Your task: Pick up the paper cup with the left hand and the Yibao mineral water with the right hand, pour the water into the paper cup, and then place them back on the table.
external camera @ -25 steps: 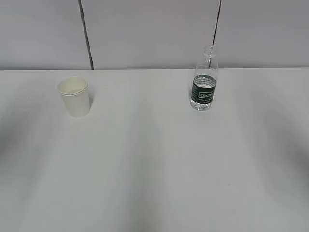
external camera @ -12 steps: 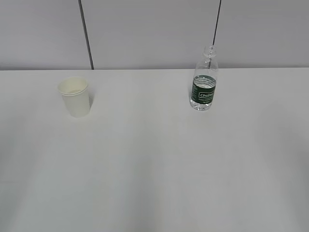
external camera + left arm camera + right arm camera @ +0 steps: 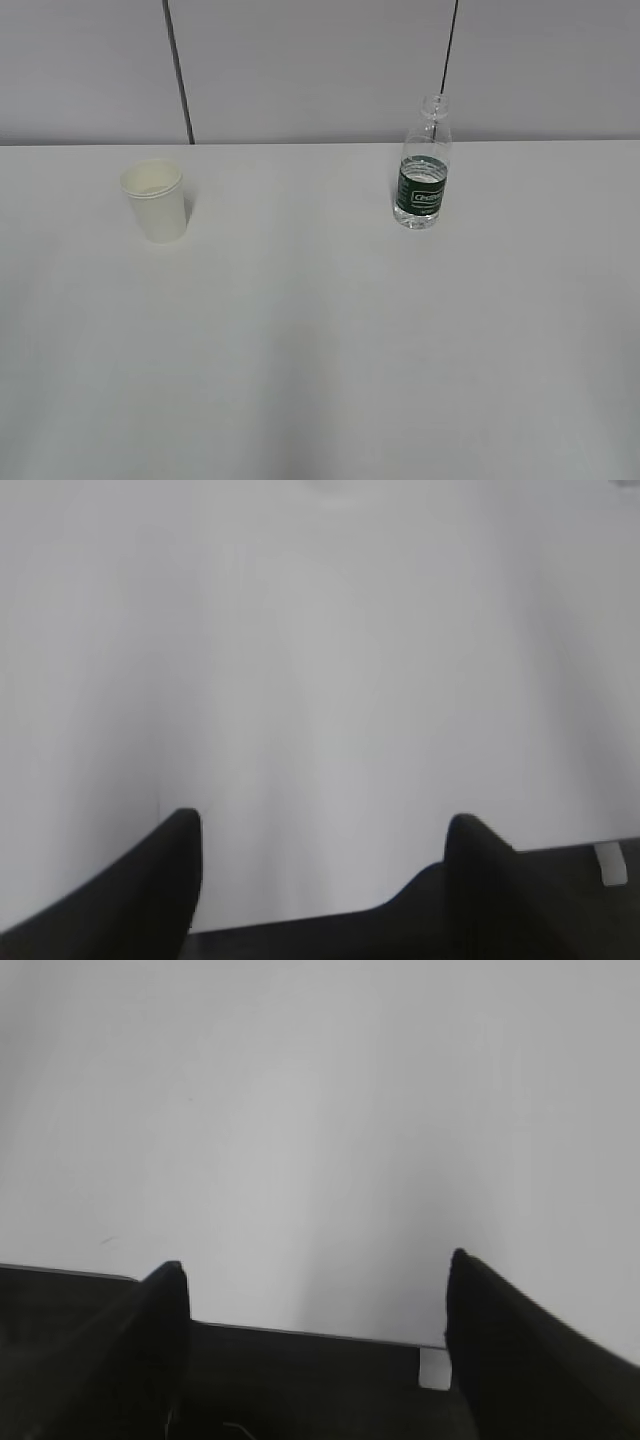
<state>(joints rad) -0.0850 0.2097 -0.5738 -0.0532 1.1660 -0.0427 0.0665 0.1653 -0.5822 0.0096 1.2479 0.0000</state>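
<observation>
Paper cup: the paper cup (image 3: 154, 200) stands upright on the table (image 3: 320, 340), in the left part of the exterior frame, a little above the middle. Its mouth faces up and the cream inside shows.

Bottle: the Yibao mineral water (image 3: 424, 165) stands upright in the upper right of the exterior frame, near the table's far edge. It has no cap, its dark green label faces the camera, and a water line sits just above the label.

Spacing: cup and bottle are well apart, with bare white tabletop between them.

My left hand: my left hand (image 3: 320, 830) shows only in the left wrist view, as 2 black fingers rising from the bottom edge of the frame. My jaws stand wide apart with nothing between them, white table beyond.

My right hand: my right hand (image 3: 315, 1265) shows only in the right wrist view, 2 black fingers at the lower left and lower right of the frame. These jaws also stand spread and hold nothing.

Contact: neither of my hands touches the cup or the bottle; only a bit of each object appears, at the top edge of my left wrist view.

Backdrop: a grey wall (image 3: 320, 60) with 2 dark vertical lines runs across the top of the exterior frame.
</observation>
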